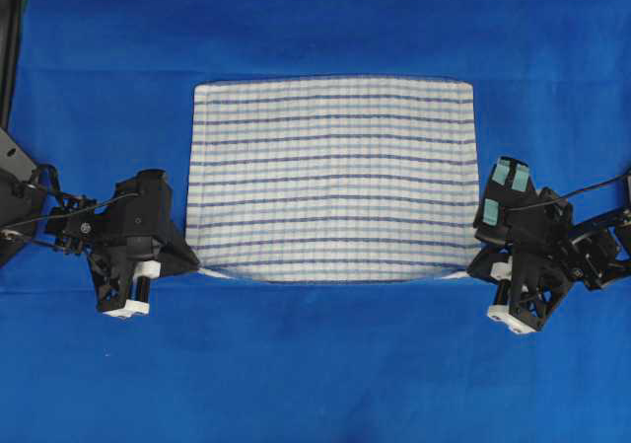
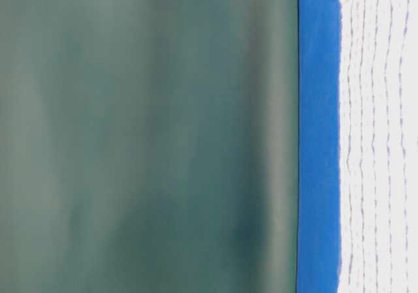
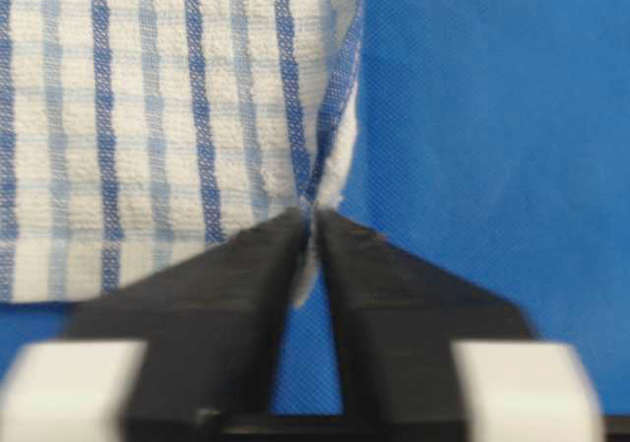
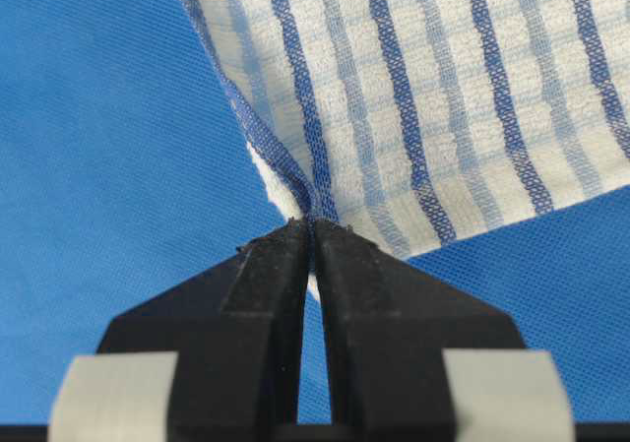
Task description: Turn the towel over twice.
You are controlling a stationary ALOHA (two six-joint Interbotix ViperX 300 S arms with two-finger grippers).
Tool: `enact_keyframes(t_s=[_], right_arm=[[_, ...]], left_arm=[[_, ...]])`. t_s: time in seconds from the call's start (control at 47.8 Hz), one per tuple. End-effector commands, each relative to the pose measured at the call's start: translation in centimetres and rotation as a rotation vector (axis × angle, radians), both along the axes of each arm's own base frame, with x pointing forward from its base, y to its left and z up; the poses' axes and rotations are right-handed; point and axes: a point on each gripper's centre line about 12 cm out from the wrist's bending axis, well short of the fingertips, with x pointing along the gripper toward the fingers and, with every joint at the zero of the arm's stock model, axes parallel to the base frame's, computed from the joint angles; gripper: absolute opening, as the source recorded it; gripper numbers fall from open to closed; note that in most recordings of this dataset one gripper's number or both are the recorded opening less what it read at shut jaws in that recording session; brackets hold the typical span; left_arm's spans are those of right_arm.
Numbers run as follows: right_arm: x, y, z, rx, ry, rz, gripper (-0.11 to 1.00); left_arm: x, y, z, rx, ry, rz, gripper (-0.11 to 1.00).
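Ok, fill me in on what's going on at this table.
Two robot arms are working a striped towel spread on the blue cover. The left claw pinches the towel's near left corner, and the right claw pinches the near right one. The rest of the towel lies flat, checked face up.

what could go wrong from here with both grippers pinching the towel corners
1. The left gripper holds only a thin pinch of the towel at its very tip; the corner could slip out when lifted.
2. The right gripper also grips just the corner edge, so one side might drop and the towel fold crookedly.
3. The fingertips sit close to the blue table covering; they could snag it.
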Motion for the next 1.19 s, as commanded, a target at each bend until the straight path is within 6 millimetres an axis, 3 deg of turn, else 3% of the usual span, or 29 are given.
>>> enact_keyframes(t_s=[0.0,0.188,0.251,0.377,0.607,0.963,1.173], right_arm=[[0.7,0.4,1.0,0.012,-0.035,0.008,0.06],[1.4,0.2,2.5,-0.041,-0.066,0.031,0.59],[1.7,0.0,3.6,-0.083,-0.095,0.048,0.69],[2.1,-1.0,6.2,-0.17,-0.162,0.07,0.62],[1.2,-3.2,10.9,-0.298,-0.331,0.089,0.62],[-3.1,-7.7,16.9,-0.48,-0.593,0.038,0.62],[-5.7,-9.5,18.3,-0.57,-0.675,-0.002,0.62]], left_arm=[[0.4,-0.2,0.7,-0.005,-0.024,-0.004,0.17],[0.8,-0.3,2.3,-0.003,-0.047,-0.014,0.62],[0.8,-0.2,3.2,-0.002,-0.061,-0.014,0.74],[0.9,0.5,5.5,0.005,-0.114,-0.006,0.75],[0.1,2.6,9.7,0.066,-0.287,0.005,0.73],[-2.9,6.2,15.0,0.194,-0.529,0.083,0.73],[-5.3,7.9,17.0,0.278,-0.638,0.143,0.73]])
